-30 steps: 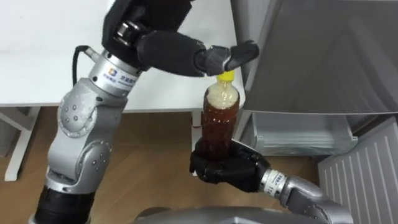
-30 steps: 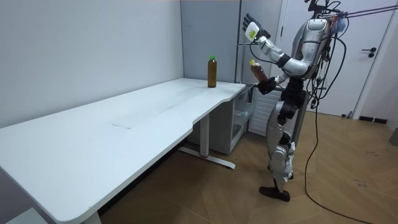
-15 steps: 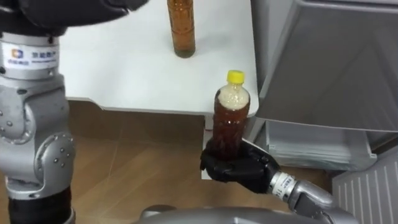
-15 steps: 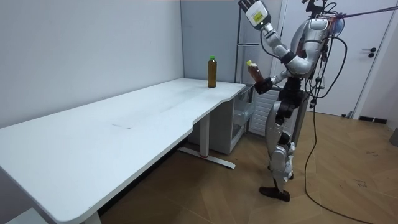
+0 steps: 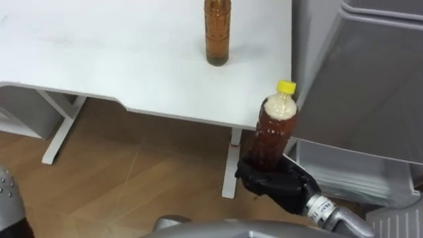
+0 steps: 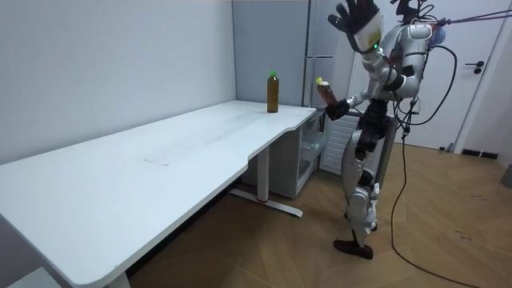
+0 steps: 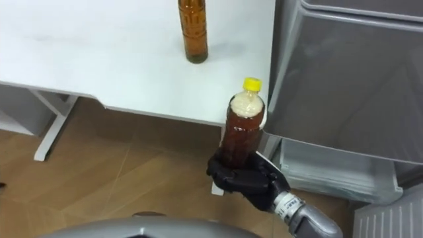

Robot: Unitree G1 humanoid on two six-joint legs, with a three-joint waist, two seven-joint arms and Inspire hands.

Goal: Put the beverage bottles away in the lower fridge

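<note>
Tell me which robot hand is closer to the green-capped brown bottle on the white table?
Right. The right robot hand, gripping a yellow-capped brown bottle, is just off the white table by the green-capped brown bottle. The left robot hand is raised high overhead, farther away.

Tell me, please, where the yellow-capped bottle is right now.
The yellow-capped bottle is held in the right hand, lower right of the eye views, just off the white table's corner, beside the grey fridge.
</note>
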